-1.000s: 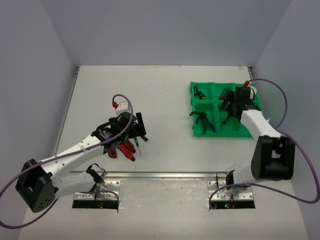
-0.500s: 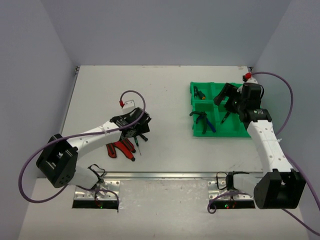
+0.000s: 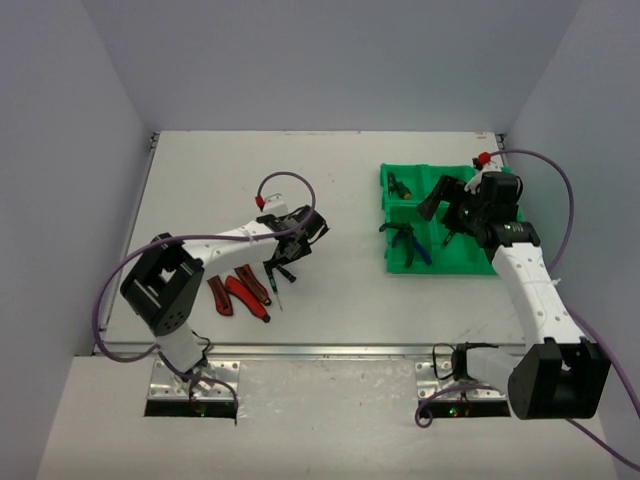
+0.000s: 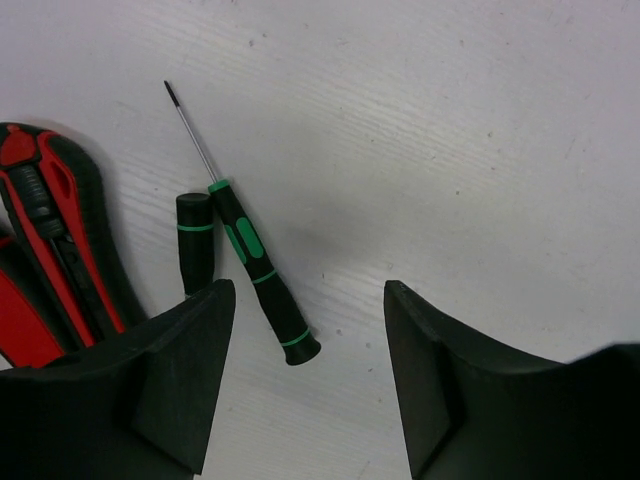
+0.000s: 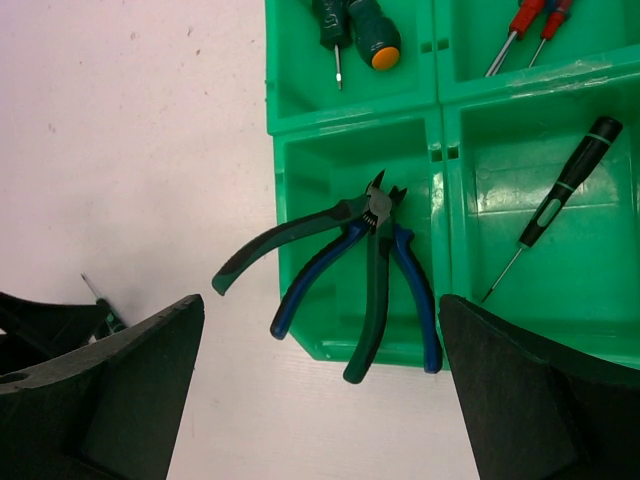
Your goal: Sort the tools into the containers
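Observation:
My left gripper (image 3: pixel 287 252) (image 4: pixel 308 295) hovers open over the table with nothing between its fingers. A green-and-black screwdriver (image 4: pixel 255 270) (image 3: pixel 277 285) lies just ahead of its left finger, beside a second black handle with a green ring (image 4: pixel 193 245). Red-handled cutters (image 4: pixel 50 230) (image 3: pixel 240 292) lie further left. My right gripper (image 3: pixel 448 205) (image 5: pixel 320 305) stands wide open and empty above the green tray (image 3: pixel 440 267) (image 5: pixel 437 150). Green- and blue-handled pliers (image 5: pixel 375 270) (image 3: pixel 405 240) rest in the near-left compartment, handles over the rim.
The tray also holds an orange-capped screwdriver (image 5: pixel 375 35) at the far left, red screwdrivers (image 5: pixel 520 25) in the far middle and a black-and-green screwdriver (image 5: pixel 565 185) in the near middle compartment. The tray sits near the table's right wall.
My left gripper has swung down and right, off the red cutters, and its jaws have narrowed. My right gripper has risen out of the tray and opened wider.

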Robot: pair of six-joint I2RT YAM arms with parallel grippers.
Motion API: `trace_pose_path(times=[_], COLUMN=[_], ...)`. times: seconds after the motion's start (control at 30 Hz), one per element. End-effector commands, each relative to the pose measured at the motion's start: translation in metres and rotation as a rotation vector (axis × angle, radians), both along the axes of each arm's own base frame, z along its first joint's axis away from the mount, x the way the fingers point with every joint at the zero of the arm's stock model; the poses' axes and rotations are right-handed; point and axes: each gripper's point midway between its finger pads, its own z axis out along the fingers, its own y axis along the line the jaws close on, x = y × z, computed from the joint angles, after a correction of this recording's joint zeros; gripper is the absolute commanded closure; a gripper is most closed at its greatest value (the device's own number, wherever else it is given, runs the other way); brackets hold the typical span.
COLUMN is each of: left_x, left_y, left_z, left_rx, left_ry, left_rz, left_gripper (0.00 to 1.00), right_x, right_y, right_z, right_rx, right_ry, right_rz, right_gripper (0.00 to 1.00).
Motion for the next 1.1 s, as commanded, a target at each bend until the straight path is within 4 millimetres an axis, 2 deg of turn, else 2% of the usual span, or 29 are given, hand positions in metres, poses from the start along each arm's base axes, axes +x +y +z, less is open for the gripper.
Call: trace_pose_path(times=[0.0, 0.4, 0.53, 0.7, 0.77, 0.87, 0.9, 0.97, 1.0, 1.07], left_x=[0.0, -0.009, -0.005, -0.005, -0.005, -0.005, -0.006, -0.007, 0.0, -0.013], left_y=[-0.001, -0.017, -0.029, -0.042, -0.049, -0.065, -0.071, -0.094, -0.107, -0.119], left_z=[-0.005, -0.049, -0.058, -0.066, -0.067, -0.057, -0.058, -0.039, -0.012, 0.012], left_rx=[0.015, -0.012, -0.04, -0.083, -0.107, -0.174, -0.195, -0.31, -0.376, -0.462], left_ry=[0.013, 0.102, 0.108, 0.128, 0.131, 0.112, 0.11, 0.047, -0.051, -0.132], left_rz=[0.084, 0.028, -0.022, -0.085, -0.135, -0.227, -0.268, -0.401, -0.459, -0.549], left_gripper=[0.46, 0.55, 0.68, 0.76, 0.87, 1.0, 1.0, 1.0, 1.0, 1.0], right_x=[0.003, -0.001, -0.002, -0.002, -0.002, -0.001, -0.002, -0.006, -0.01, -0.025], right_y=[0.004, 0.01, 0.011, 0.011, 0.012, 0.019, 0.025, 0.046, 0.056, 0.091], right_z=[0.008, 0.012, 0.012, 0.013, 0.013, 0.012, 0.015, 0.025, 0.027, 0.049], right_rx=[-0.009, 0.014, 0.018, 0.018, 0.024, 0.053, 0.074, 0.161, 0.208, 0.367], right_ry=[-0.044, -0.06, -0.061, -0.066, -0.065, -0.07, -0.078, -0.112, -0.124, -0.178], right_rz=[0.038, 0.068, 0.072, 0.073, 0.076, 0.105, 0.131, 0.236, 0.285, 0.449], right_gripper=[0.01, 0.01, 0.01, 0.01, 0.01, 0.01, 0.01, 0.01, 0.01, 0.01])
